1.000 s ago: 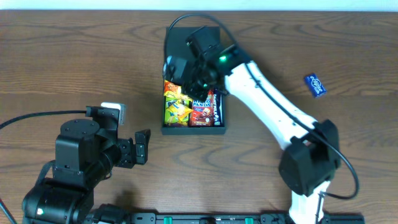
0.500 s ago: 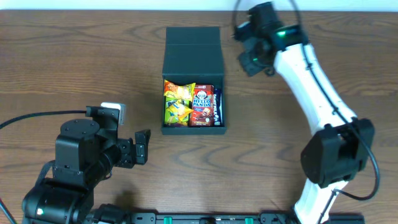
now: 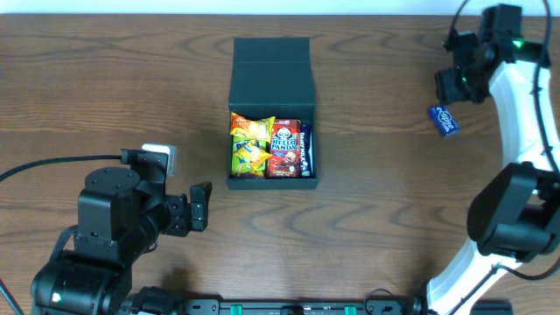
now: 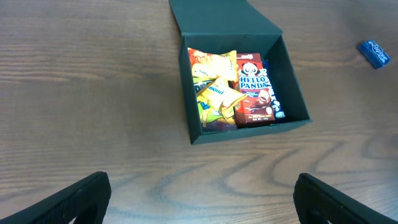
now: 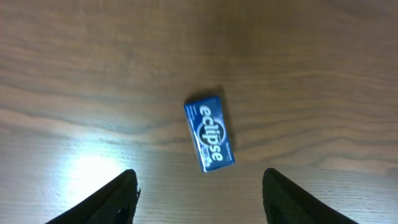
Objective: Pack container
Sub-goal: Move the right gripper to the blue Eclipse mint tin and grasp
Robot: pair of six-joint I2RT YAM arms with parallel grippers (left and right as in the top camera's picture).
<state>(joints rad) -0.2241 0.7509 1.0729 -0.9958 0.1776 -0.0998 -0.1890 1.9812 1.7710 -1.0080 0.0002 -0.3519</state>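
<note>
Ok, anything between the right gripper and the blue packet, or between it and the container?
Nothing visible. The blue packet lies alone on the table below the open right gripper; the stretch from it to the container is bare too.

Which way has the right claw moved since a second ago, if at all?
Yes. The right claw swung rightward, away from the container, which stayed put, and now hovers over the blue Eclipse packet.

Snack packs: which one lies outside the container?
The blue Eclipse pack, lying alone right of the container; the yellow packets, Hello Panda box and dark bar all sit inside it.
</note>
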